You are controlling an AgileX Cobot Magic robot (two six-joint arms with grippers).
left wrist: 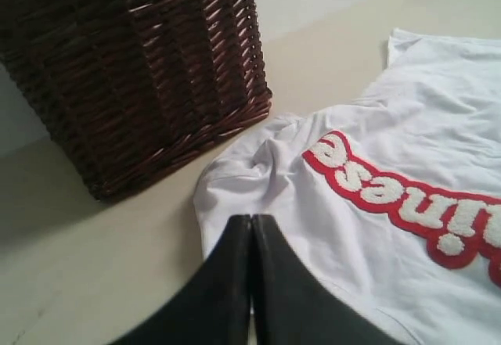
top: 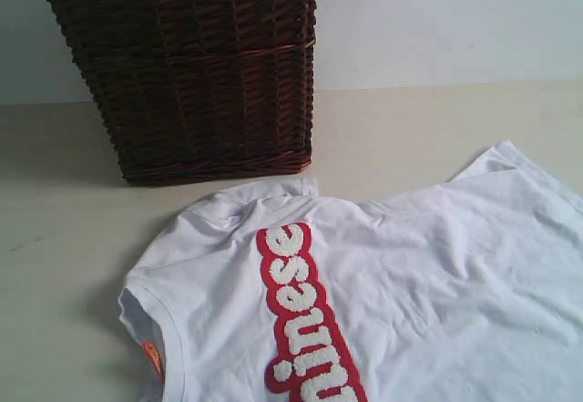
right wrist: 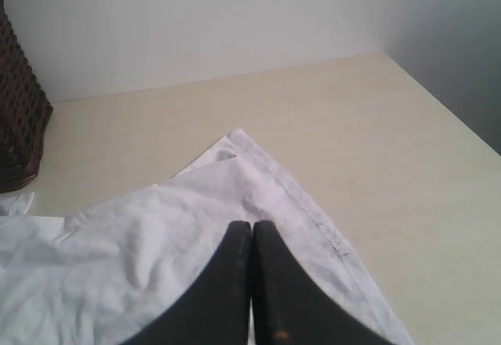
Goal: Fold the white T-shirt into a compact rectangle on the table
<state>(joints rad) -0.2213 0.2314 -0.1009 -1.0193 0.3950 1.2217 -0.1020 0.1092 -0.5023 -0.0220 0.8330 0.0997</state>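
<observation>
The white T-shirt (top: 437, 283) lies spread on the cream table (top: 55, 238), with wrinkles. Its red band of fuzzy white letters (top: 305, 320) faces up, and a small orange tag (top: 152, 356) shows at the neck edge. Neither gripper appears in the exterior view. In the left wrist view my left gripper (left wrist: 251, 220) is shut and holds nothing. Its tips hover over the shirt's (left wrist: 376, 110) sleeve near the red band (left wrist: 407, 196). In the right wrist view my right gripper (right wrist: 252, 226) is also shut and holds nothing, over the shirt (right wrist: 141, 259) close to its pointed hem corner.
A tall dark red-brown wicker basket (top: 200, 65) stands just behind the shirt's sleeve; it also shows as the basket (left wrist: 125, 71) and the basket (right wrist: 16, 126) in the wrist views. A pale wall backs the table. The table's side edge (right wrist: 446, 102) runs beyond the hem corner.
</observation>
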